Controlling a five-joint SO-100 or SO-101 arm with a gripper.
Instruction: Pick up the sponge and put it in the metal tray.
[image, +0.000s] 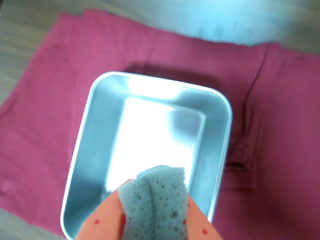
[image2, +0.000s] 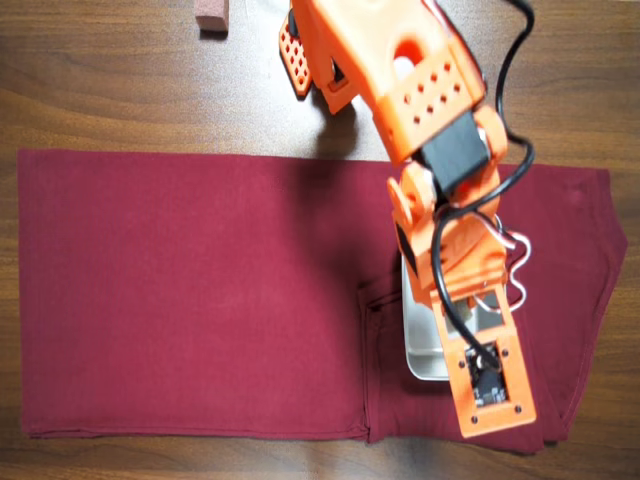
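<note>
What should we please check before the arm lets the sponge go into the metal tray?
1. Sponge gripped between the jaws: ok.
2. Sponge above the metal tray interior in the wrist view: ok.
3. Tray interior free of other items: ok.
4. Tray sitting flat on the red cloth: ok.
5. Height of the sponge above the tray floor: cannot tell.
6. Reddish-brown block far from the tray: ok.

A dark red cloth (image2: 190, 290) is lying spread under the gripper, covering most of the wooden table (image2: 120, 80). A reddish-brown block (image2: 211, 15) is sitting on bare wood, well apart from the gripper.
</note>
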